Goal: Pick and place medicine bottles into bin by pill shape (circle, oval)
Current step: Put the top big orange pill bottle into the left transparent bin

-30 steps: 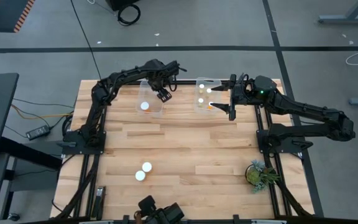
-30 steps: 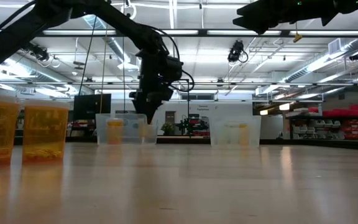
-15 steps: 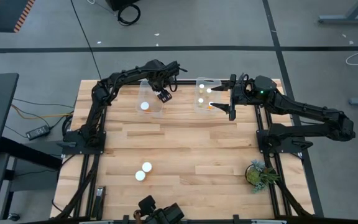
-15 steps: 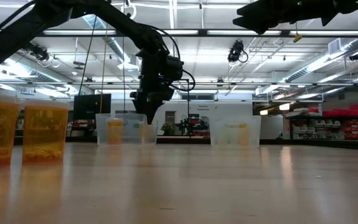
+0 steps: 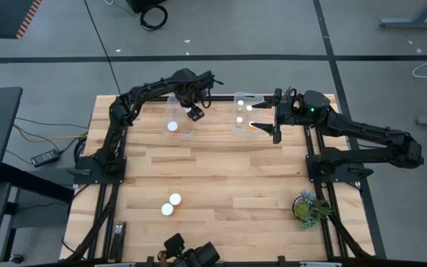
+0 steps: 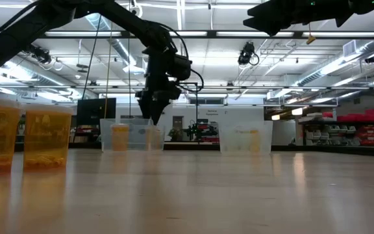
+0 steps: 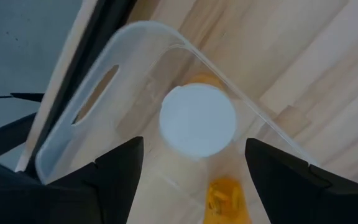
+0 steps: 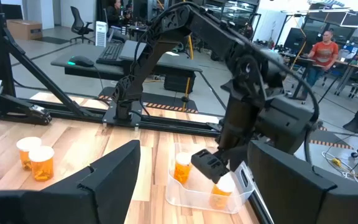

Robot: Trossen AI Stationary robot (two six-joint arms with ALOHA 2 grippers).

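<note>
Your left pincer hangs over the left clear bin at about 11 o'clock on the counter, jaws spread apart, holding nothing. In the left wrist view its two dark fingers stand wide either side of a white-capped bottle standing upright inside that bin; a second amber bottle sits just beside it in the same bin. From above you see one white cap in the left bin.

Your right pincer waits at about 1 o'clock, just beside the right clear bin, jaws wide apart, empty. That bin holds several bottles; you cannot tell the exact count from above.

Two more medicine bottles stand upright, touching or nearly so, at about 7 o'clock on the counter, well apart from both bins. In the low view they show as two amber bottles at the near left.

A small green plant sits at about 4 o'clock near the counter edge. In the right wrist view a person stands far back in the room.
</note>
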